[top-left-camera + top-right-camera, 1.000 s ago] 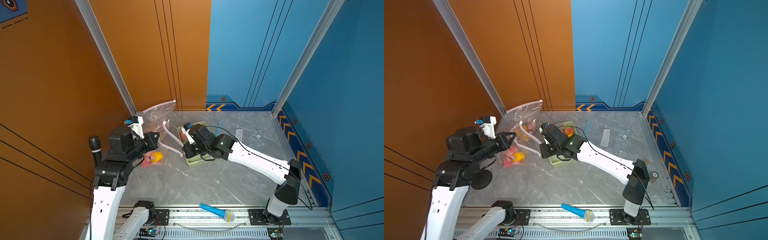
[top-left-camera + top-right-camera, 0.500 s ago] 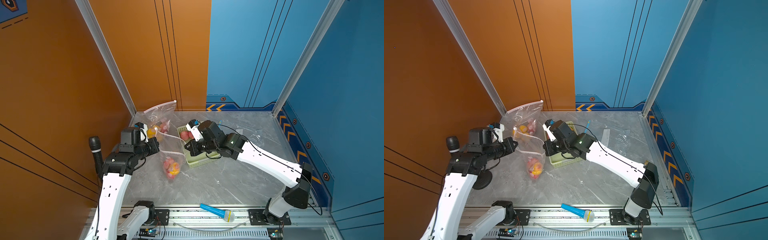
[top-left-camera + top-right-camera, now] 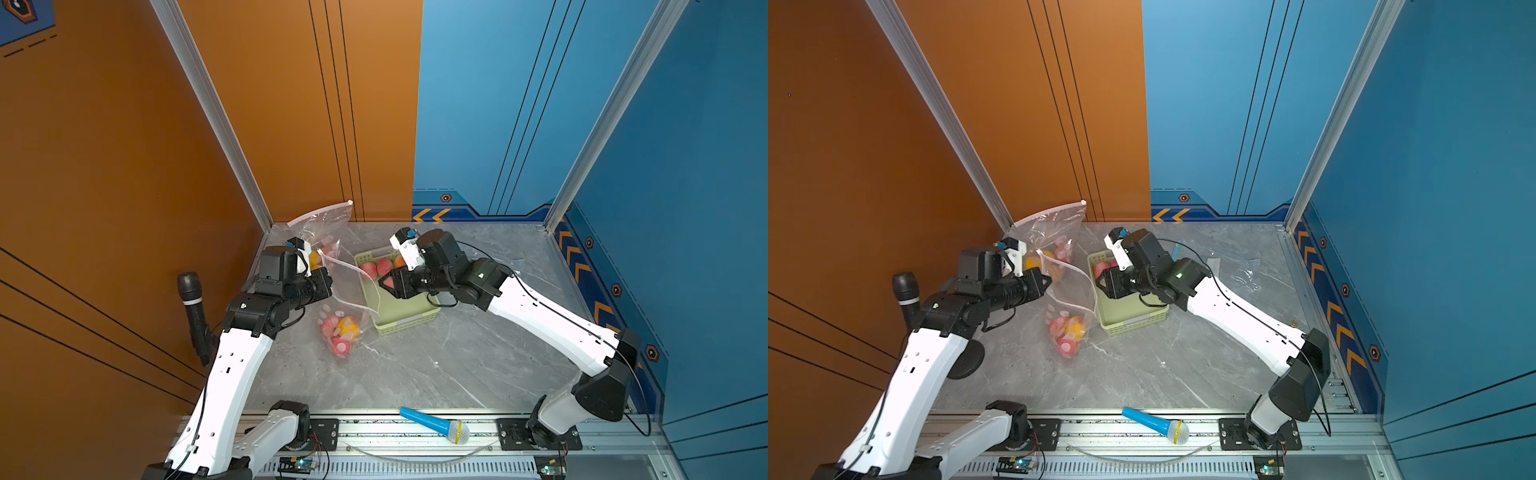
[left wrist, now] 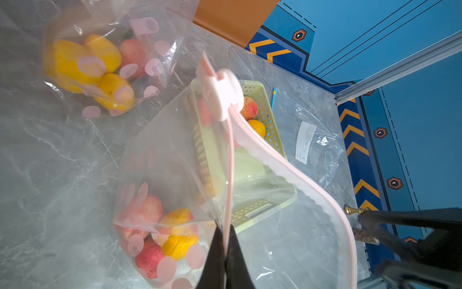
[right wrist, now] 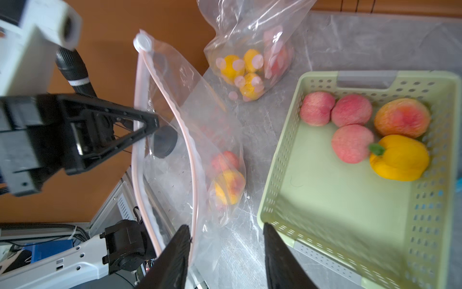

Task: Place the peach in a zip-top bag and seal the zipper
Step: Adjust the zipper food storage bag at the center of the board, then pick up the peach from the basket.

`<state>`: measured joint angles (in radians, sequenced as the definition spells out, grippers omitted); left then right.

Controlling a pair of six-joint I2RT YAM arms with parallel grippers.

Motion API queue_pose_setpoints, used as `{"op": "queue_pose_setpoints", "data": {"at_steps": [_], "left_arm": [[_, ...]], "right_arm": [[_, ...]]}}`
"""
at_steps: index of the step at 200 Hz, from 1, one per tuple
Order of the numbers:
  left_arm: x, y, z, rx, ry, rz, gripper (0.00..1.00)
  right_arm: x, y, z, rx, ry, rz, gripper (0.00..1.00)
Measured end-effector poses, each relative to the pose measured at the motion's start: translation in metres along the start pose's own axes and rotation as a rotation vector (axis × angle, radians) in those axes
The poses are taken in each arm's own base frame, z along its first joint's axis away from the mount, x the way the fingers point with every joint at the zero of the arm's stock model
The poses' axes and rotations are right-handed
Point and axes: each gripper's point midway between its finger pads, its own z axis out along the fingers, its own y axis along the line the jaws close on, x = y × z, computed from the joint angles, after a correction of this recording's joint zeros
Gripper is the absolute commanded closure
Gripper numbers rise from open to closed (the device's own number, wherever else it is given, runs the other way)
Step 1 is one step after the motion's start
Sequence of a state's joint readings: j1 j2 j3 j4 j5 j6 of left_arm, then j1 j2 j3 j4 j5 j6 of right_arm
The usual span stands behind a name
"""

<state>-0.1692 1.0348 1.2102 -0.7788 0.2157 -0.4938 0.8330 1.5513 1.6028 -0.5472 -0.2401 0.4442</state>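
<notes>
Zip-top bag (image 3: 348, 300) hangs lengthwise from left hand (image 4: 225, 232), open mouth upward.

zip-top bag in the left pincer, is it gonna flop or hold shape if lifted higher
Likely floppy: the zip-top bag is thin clear film and its pink zipper rim sags away from the shut left pincer. Probably bottom-heavy: the fruit bunches at its low end, so it may swing.
</notes>
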Motion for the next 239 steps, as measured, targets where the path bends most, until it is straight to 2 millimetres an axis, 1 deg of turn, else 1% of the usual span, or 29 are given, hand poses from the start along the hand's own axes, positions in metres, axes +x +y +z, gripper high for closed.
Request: {"op": "queue_pose_setpoints", "data": {"at_steps": [13,27,35,47,55,61,89,114,124,137,175,190,208,239], "left_arm": [[-0.002,-0.003,0.006,0.009,0.003,0.004,1.00],[-0.002,-0.007,0.012,0.016,0.008,0.007,1.00],[-0.003,-0.009,0.015,0.022,0.008,0.008,1.00],[-0.004,-0.011,0.018,0.028,0.005,0.012,1.00],[-0.005,-0.011,0.020,0.031,0.002,0.010,1.00],[-0.005,-0.011,0.021,0.031,0.001,0.008,1.00],[-0.007,-0.012,0.024,0.035,-0.005,0.008,1.00],[-0.008,-0.013,0.028,0.041,-0.004,0.010,1.00],[-0.007,-0.013,0.029,0.043,-0.003,0.010,1.00],[-0.006,-0.013,0.030,0.043,-0.002,0.008,1.00],[-0.003,-0.010,0.033,0.041,0.002,0.002,1.00],[-0.002,-0.009,0.034,0.039,0.005,-0.001,1.00],[0.000,-0.008,0.036,0.038,0.007,-0.007,1.00],[-0.001,-0.008,0.037,0.040,0.005,-0.015,1.00]], "right_arm": [[-0.015,-0.012,-0.016,0.026,-0.055,0.013,0.49],[-0.028,-0.030,-0.025,0.082,-0.103,0.029,0.49],[-0.032,-0.043,-0.026,0.121,-0.117,0.037,0.49],[-0.034,-0.063,-0.019,0.186,-0.117,0.044,0.48],[-0.034,-0.081,-0.009,0.235,-0.105,0.048,0.48],[-0.032,-0.090,-0.001,0.260,-0.090,0.051,0.47],[-0.013,-0.145,0.053,0.391,0.025,0.035,0.44],[0.007,-0.175,0.098,0.449,0.128,0.008,0.44],[0.013,-0.182,0.114,0.455,0.156,0.000,0.42],[0.019,-0.189,0.129,0.461,0.182,-0.016,0.42],[0.029,-0.197,0.162,0.469,0.223,-0.076,0.39],[0.030,-0.198,0.174,0.469,0.231,-0.102,0.39],[0.033,-0.194,0.191,0.461,0.240,-0.136,0.39],[0.042,-0.189,0.211,0.455,0.263,-0.175,0.39]]}}
